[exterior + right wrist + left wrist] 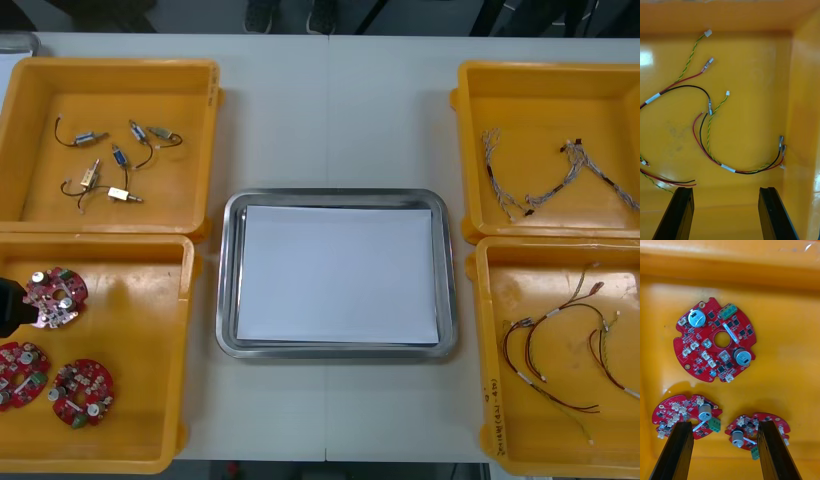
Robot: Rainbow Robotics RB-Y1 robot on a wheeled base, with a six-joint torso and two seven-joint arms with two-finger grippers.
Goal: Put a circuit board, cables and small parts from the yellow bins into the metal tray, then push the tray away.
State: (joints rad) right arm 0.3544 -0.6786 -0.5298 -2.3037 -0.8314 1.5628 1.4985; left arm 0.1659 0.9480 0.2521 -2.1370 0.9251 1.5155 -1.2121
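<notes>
beneath the left gripper (725, 425) lie three round, red, component-studded circuit boards (715, 341).

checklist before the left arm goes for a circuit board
1. Left gripper fingers open: ok.
2. One board lined up between the fingers: not ok. Of the three circuit boards, two sit partly behind a finger each and the third lies beyond them.
3. Fingers' height above the boards: cannot tell.
4. Metal tray ready to receive: ok, white inside with nothing in it.
5. Right gripper out of the way: ok, fingers open over the red and yellow cables in its own yellow bin.
</notes>
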